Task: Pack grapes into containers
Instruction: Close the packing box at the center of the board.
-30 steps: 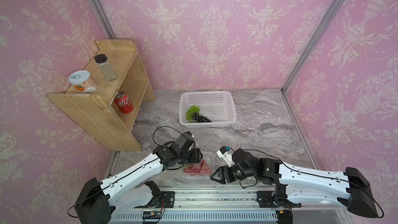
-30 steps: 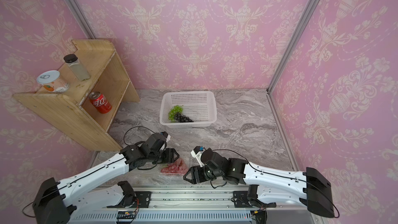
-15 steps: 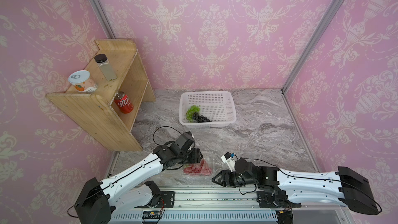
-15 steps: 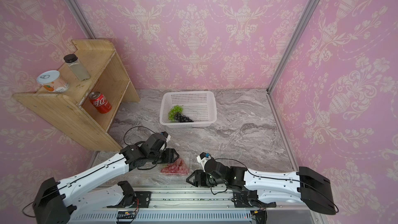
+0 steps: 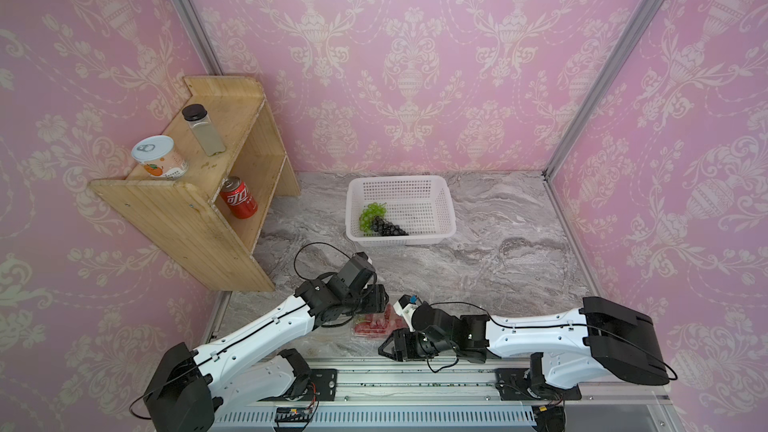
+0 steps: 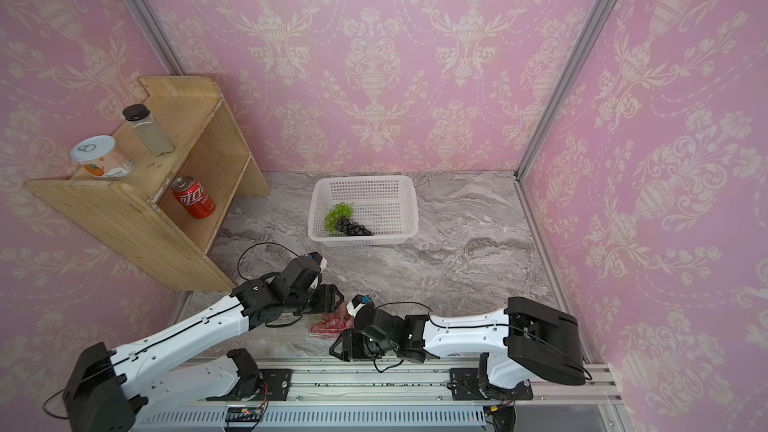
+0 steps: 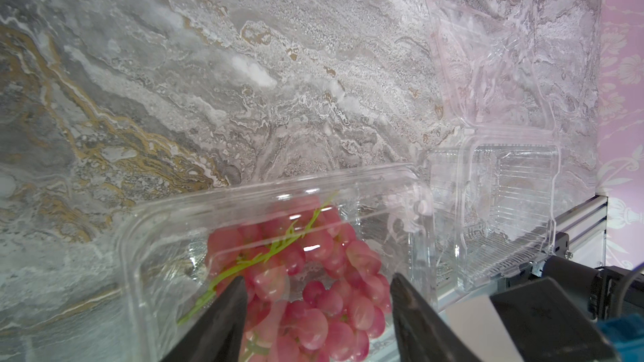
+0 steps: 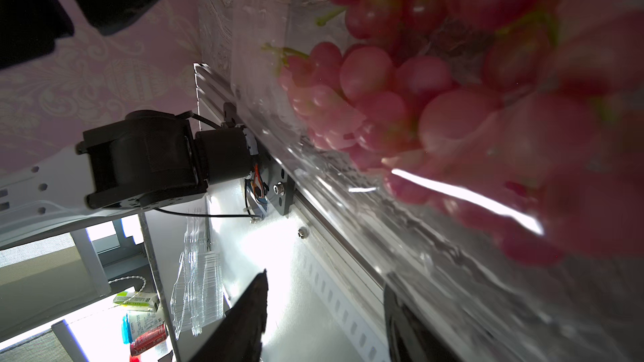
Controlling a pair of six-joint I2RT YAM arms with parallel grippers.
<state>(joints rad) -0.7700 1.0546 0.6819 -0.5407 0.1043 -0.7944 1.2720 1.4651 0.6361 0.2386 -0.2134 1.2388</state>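
A clear container (image 7: 271, 182) near the table's front edge holds red grapes (image 5: 372, 324) (image 6: 328, 322) (image 7: 334, 301) (image 8: 383, 99). My left gripper (image 5: 380, 305) (image 6: 332, 301) (image 7: 317, 287) hangs over it, open, one jaw on each side of the bunch. Beside it stands a second clear container (image 7: 505, 203), empty, lid up. My right gripper (image 5: 390, 352) (image 6: 338, 349) (image 8: 326, 308) is open at the first container's front side, over the rail, nothing between its jaws. Green grapes (image 5: 371, 214) (image 6: 338, 214) and dark grapes (image 5: 386, 227) (image 6: 353, 228) lie in the white basket (image 5: 440, 201) (image 6: 405, 201).
A wooden shelf (image 5: 183, 218) at the left carries a tin (image 5: 158, 157), a jar (image 5: 203, 130) and a red cola can (image 5: 238, 198). An aluminium rail (image 5: 415, 384) runs along the front edge. Pink walls close in three sides.
My right gripper has slid left and toward the front rail, ending at the container's front side, its jaws slightly narrower. The left arm and the grapes have not moved.
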